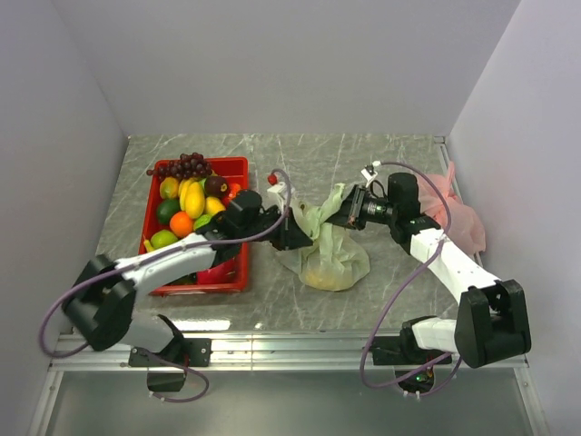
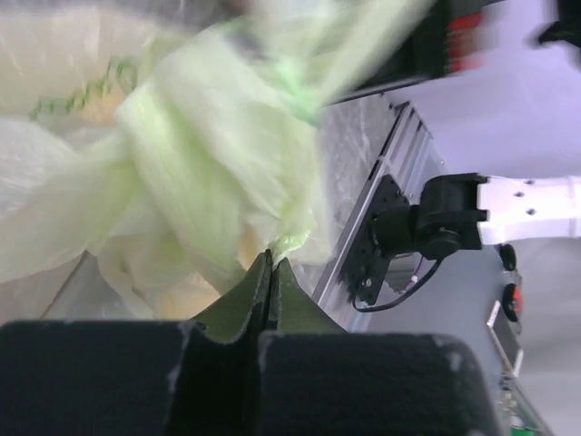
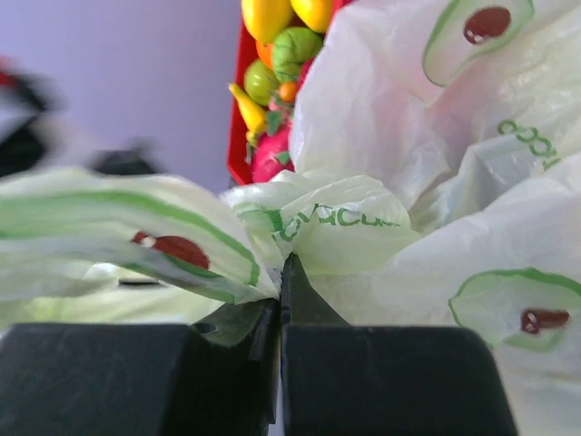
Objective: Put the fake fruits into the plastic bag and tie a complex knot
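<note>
The pale-green plastic bag [image 1: 334, 261] with avocado prints lies mid-table, and something yellow shows through its film. Its handles rise in a twisted bunch [image 1: 324, 218] between my two grippers; I cannot tell whether this is a tied knot. My left gripper [image 1: 296, 236] is shut, with bag film [image 2: 209, 163] pinched at its tips [image 2: 269, 258]. My right gripper [image 1: 345, 214] is shut on a handle strip [image 3: 163, 241] of the bag [image 3: 436, 136]. Fake fruits [image 1: 189, 198], among them grapes, mangoes, an orange and limes, fill the red basket [image 1: 238, 272]; they also show in the right wrist view [image 3: 281, 54].
A pink bag [image 1: 461, 216] lies by the right wall behind the right arm. The red basket stands left of the bag, under the left arm. The right arm's base [image 2: 427, 227] and the table's metal rail [image 2: 368, 227] appear in the left wrist view.
</note>
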You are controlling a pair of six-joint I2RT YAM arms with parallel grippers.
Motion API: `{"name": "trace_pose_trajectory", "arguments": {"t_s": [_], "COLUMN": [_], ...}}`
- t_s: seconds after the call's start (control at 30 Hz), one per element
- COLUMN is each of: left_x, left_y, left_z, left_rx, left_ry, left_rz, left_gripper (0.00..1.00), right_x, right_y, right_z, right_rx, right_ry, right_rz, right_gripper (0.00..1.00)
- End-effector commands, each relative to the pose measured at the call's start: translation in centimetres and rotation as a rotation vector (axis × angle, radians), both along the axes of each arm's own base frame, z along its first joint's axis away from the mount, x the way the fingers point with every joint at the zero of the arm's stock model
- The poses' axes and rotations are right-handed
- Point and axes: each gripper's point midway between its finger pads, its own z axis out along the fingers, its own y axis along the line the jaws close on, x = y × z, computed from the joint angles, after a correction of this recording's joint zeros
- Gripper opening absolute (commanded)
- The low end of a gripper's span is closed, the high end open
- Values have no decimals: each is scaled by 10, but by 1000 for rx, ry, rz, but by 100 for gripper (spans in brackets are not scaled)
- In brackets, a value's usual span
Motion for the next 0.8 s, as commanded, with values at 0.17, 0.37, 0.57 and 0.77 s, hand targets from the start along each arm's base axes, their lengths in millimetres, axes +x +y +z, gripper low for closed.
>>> {"name": "trace_pose_trajectory", "arguments": {"t_s": [0.17,0.37,0.57,0.77], "left_x": [43,59,63,69], "left_y": [-28,-43,-53,-51], "left_z": [-16,3,12,-7], "left_rx": [-105,-273,-353,-351], "left_ry": [131,158,209,304], "left_rz": [98,112,101,146], "left_gripper": [0,0,0,0], "right_x": [-5,-18,-21,-37], "right_y": [8,12,16,16], "right_z": [11,-8,-10,-14], "right_rx": [57,43,46,-44], "right_ry": [-30,7,-3,-60], "right_rz": [35,63,85,198], "right_gripper": [0,0,0,0]}}
